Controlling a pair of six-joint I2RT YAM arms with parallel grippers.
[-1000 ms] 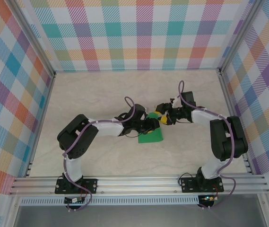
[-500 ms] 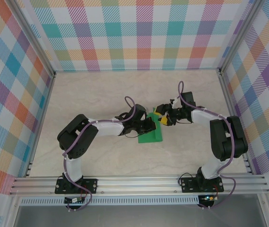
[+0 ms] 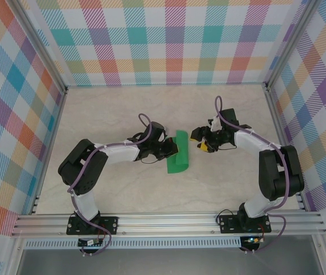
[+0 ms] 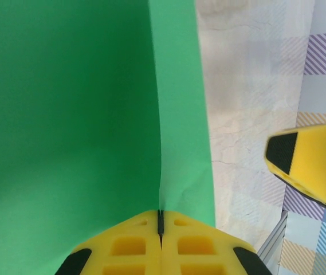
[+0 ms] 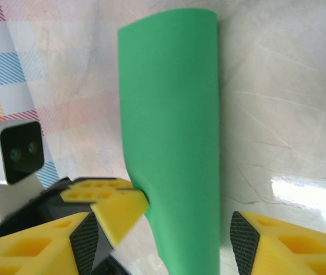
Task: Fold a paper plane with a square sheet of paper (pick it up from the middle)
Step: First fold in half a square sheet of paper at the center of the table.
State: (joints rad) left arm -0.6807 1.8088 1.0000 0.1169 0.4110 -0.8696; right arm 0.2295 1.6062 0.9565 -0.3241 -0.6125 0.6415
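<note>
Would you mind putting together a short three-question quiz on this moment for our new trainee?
1. True or false: the left gripper is shut on an edge of the green paper.
2. Pick one: the right gripper is A) shut on the paper, B) open and apart from the paper, C) pressing the paper flat on the table.
3. Fill in the blank: in the top view, the paper lies ______ the two grippers.

Key: 1 true; 2 B; 3 between.
</note>
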